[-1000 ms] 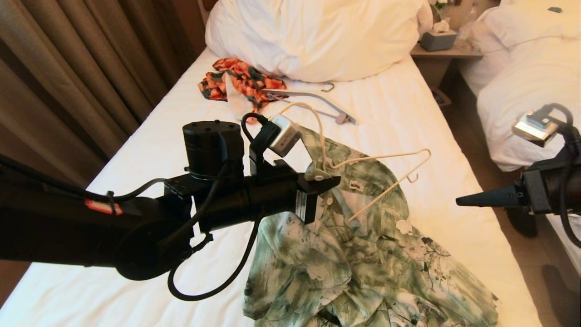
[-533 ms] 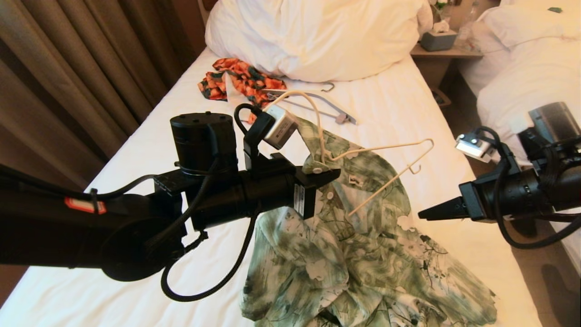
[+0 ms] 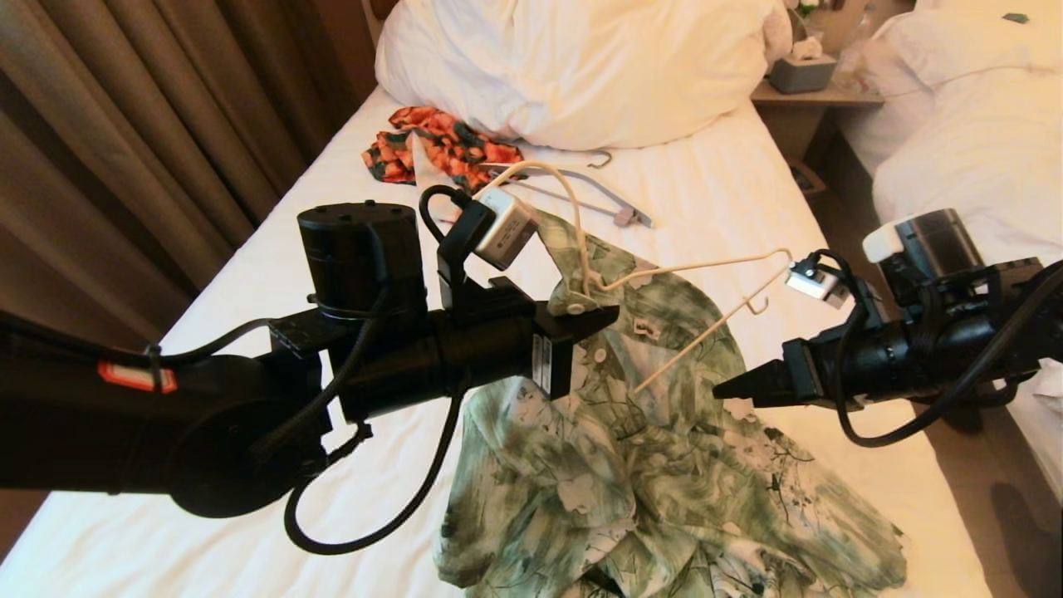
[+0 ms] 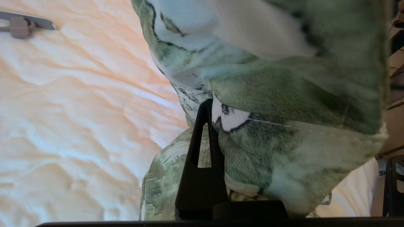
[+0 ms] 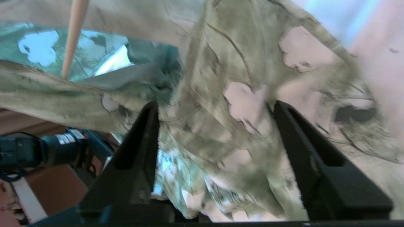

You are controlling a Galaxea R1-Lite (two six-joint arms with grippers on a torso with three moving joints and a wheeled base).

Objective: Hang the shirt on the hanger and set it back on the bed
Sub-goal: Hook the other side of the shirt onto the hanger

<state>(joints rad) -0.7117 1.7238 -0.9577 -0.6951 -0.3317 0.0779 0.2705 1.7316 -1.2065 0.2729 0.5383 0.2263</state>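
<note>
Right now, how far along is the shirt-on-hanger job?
Partly done. The left gripper is shut on the shirt collar by the hanger neck, lifting both. One hanger arm is under fabric; the other pokes out bare. The right gripper is open, moving in over that side's fabric. Left: dress that shoulder, then lay it on the bed.
</note>
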